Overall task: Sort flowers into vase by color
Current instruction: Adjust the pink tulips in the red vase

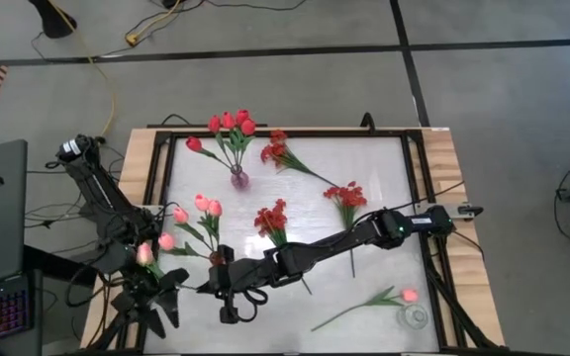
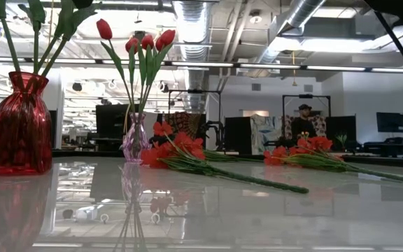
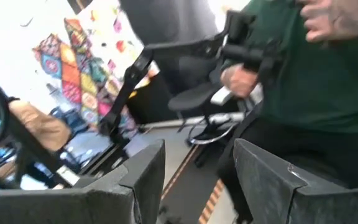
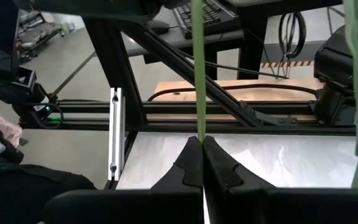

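Two fingers of the right gripper (image 4: 202,142), lower centre, pinch a thin, light, bendy stem (image 4: 198,68) low down; left gripper (image 3: 197,180) gapes, empty.

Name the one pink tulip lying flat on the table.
The pink tulip by the clear glass at the right; the other pink tulips stand upright at the left.

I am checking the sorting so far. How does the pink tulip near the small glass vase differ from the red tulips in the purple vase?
The pink tulip lies flat on the table, alone; the red tulips stand upright in the purple vase, as a bunch. One is pink, the others red. Both have green stems.
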